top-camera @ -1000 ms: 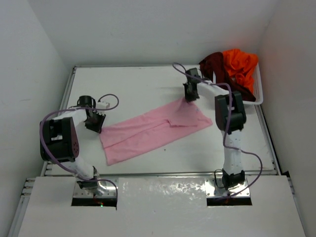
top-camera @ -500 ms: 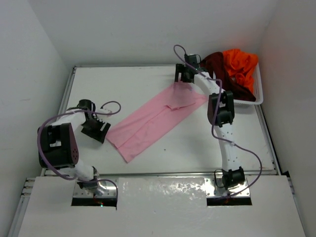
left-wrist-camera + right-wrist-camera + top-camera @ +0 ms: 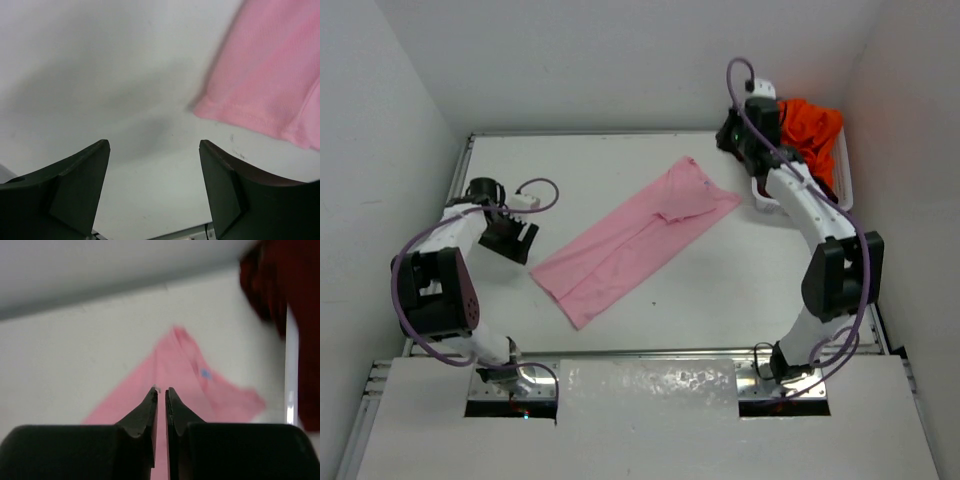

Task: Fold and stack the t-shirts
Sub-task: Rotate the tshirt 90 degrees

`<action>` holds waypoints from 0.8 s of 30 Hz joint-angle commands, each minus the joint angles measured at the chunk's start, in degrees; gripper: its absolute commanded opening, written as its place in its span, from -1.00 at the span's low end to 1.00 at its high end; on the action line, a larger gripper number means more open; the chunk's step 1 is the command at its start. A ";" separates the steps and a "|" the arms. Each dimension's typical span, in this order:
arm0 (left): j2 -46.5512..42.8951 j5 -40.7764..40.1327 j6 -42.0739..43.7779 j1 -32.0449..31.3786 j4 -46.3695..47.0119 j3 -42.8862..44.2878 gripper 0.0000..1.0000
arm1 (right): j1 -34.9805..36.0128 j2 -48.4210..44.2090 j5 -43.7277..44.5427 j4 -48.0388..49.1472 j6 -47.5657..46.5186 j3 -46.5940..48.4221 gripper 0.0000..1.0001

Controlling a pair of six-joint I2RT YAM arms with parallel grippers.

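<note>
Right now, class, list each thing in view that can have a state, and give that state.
pink t-shirt, partly folded into a long strip, flat on the table, not held
maroon t-shirt, crumpled, unfolded
orange t-shirt, crumpled in the basket
basket, holding clothes
left gripper, open, empty
right gripper, shut, empty

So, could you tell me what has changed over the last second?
The right gripper dragged the far end of the pink t-shirt toward the back, let go, and lifted high above the table, jaws shut and empty. The left gripper opened and sits just off the shirt's near corner. The shirt lies more steeply diagonal. The orange t-shirt stayed in the basket.
</note>
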 commanded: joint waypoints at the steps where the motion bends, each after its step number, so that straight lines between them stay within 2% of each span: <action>1: 2.01 2.24 -3.92 0.57 3.52 5.25 0.37 | 0.22 -2.45 3.26 3.33 11.67 -19.26 -0.85; 2: 3.58 3.55 -4.72 0.48 4.40 6.04 0.37 | 0.23 -3.33 3.98 3.60 13.25 -24.17 -0.84; 4: 5.52 4.35 -6.13 -0.22 4.84 8.16 0.37 | 0.14 -5.01 7.66 4.48 17.39 -28.07 -0.78; 6: 8.16 4.61 -6.05 -1.18 5.19 8.60 0.37 | 0.14 -4.05 10.39 6.23 19.93 -31.86 -0.54; 7: 8.61 4.61 -5.26 -1.97 5.46 8.17 0.39 | -0.04 -3.26 13.28 6.33 20.21 -32.13 -0.53; 10: 10.45 3.91 -4.21 -2.77 6.86 6.14 0.43 | -0.56 1.29 15.94 5.54 21.44 -30.55 -0.48; 14: 11.69 4.44 -4.37 -2.86 7.39 4.30 0.44 | -1.27 9.65 12.97 4.14 22.06 -23.28 -0.34; 17: 11.60 5.75 -4.99 -3.29 7.92 2.11 0.34 | -1.27 15.89 11.47 1.15 21.44 -17.92 -0.26; 18: 11.60 5.84 -5.08 -4.08 7.83 1.31 0.23 | -1.27 17.21 11.20 -0.16 21.27 -16.93 -0.26; 20: 11.34 6.46 -4.73 -5.40 7.83 -1.31 0.06 | -1.18 20.28 9.28 -1.66 21.44 -14.48 -0.41; 21: 11.16 6.89 -4.21 -5.84 7.83 -2.29 -0.10 | -1.09 21.17 8.66 -2.02 21.44 -14.03 -0.50; 22: 10.64 7.51 -3.85 -6.11 7.75 -3.26 -0.17 | -1.01 21.79 7.87 -2.11 21.62 -13.59 -0.63; 24: 9.84 7.95 -2.54 -6.81 7.75 -6.16 -0.32 | -0.83 23.37 6.02 -2.02 21.18 -12.62 -0.70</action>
